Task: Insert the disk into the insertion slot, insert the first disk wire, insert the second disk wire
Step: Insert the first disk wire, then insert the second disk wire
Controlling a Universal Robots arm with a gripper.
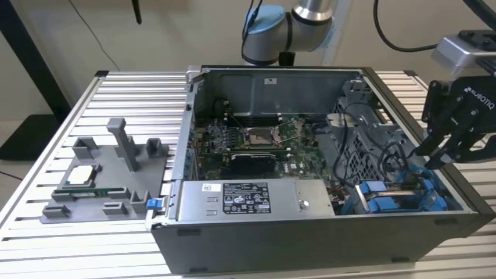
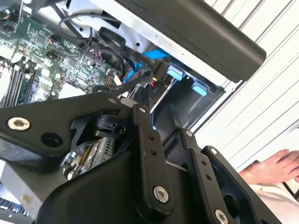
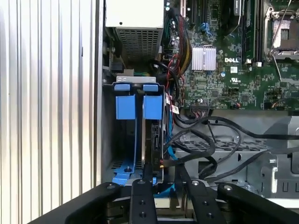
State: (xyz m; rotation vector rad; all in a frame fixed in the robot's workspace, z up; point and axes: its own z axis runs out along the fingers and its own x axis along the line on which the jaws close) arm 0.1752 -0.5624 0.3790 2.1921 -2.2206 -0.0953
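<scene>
Exterior view first: the open case (image 1: 310, 244) sits on a slatted metal table (image 1: 116, 87). The disk (image 1: 391, 197) is down in the case's near corner on the exterior view's right, just beside the labelled power-supply box (image 1: 248, 199). From here you mostly see its bright blue carrier, chunky blue blocks at one end and thin blue rails running off from them, with a sliver of silver-grey between. The gripper (image 1: 445, 158) hangs over that corner, tips angled down toward the blue frame but not touching it as far as I can see. On the exterior view's left there's a grey parts fixture (image 1: 104, 186) on the table, well apart from all this.

First wrist view looks straight down. The disk (image 3: 154, 140) stands on edge inside the insertion slot (image 3: 107, 140), which is the grey metal bay against the case wall. Two square blue tabs sit side by side at one end, and the drive body shows as a dark narrow strip under one tab. Black wires (image 3: 205, 144) loop just beside it. The gripper (image 3: 164, 184) has its fingers apart, with blue showing through the gap and nothing clamped.

Second wrist view: the black fingers (image 2: 147, 154) are up close, with the blue tabs (image 2: 175, 72) past them by the case rim. There's a person's hand (image 2: 275, 165) off beyond the table.
</scene>
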